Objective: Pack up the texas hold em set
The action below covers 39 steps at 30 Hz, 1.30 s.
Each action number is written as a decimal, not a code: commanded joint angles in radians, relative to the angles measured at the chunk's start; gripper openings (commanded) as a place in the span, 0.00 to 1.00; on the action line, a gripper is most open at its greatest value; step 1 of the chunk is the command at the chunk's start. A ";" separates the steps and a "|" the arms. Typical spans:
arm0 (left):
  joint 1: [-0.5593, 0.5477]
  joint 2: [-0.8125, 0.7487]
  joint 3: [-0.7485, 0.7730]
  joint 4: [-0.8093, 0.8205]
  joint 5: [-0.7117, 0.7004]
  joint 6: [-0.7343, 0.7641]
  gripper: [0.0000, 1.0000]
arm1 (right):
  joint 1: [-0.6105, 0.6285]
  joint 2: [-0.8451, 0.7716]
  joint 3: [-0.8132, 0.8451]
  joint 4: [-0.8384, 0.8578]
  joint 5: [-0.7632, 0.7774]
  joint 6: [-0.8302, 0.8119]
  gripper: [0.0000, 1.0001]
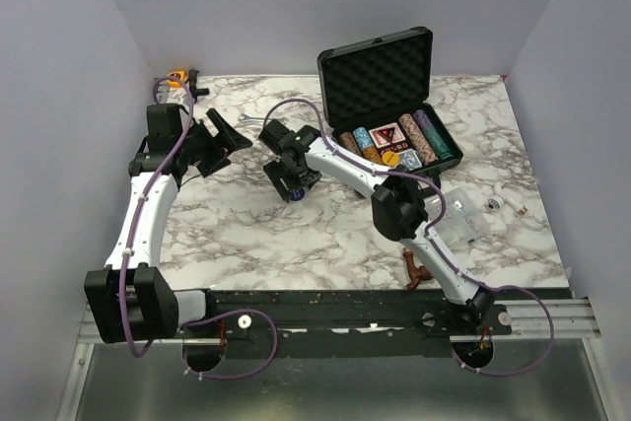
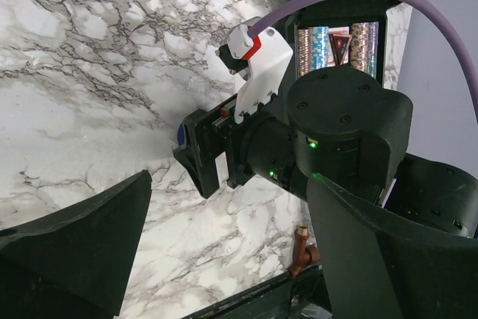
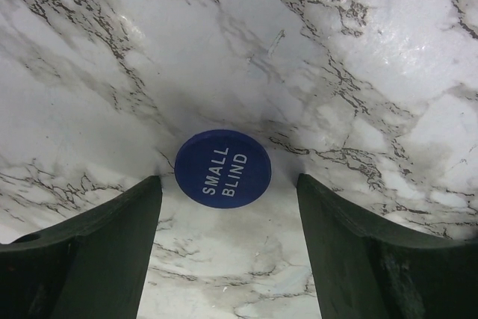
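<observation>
One blue SMALL BLIND disc (image 3: 222, 166) lies on the counter (image 3: 358, 50) between the open fingers (image 3: 97, 252) of the right end effector (image 1: 293, 184), likely ready for grabbing. The left end effector (image 1: 229, 135) hangs open, empty.

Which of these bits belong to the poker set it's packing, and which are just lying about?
Poker set: black case, chips, card deck, blue Small Blind disc.
Lying about: clear plastic box, brown pipe fitting.

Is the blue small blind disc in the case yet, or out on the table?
Out: the blue disc lies flat on the marble table, between the right gripper's open jaws, not gripped.
</observation>
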State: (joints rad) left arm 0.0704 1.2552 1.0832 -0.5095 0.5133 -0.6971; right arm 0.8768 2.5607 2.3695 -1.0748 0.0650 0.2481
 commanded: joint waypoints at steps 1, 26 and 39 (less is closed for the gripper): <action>0.006 -0.014 -0.014 0.022 0.019 -0.001 0.84 | 0.008 0.123 0.019 -0.016 0.009 -0.023 0.74; 0.006 -0.004 -0.015 0.022 0.026 0.001 0.84 | 0.029 0.162 -0.100 0.044 0.068 -0.067 0.48; 0.006 -0.001 -0.018 0.025 0.028 0.001 0.84 | 0.019 -0.197 -0.436 0.292 0.115 0.019 0.21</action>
State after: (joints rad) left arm 0.0704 1.2552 1.0801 -0.5022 0.5148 -0.6971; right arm 0.9005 2.4027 2.0624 -0.8093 0.1413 0.2382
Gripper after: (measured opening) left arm 0.840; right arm 0.484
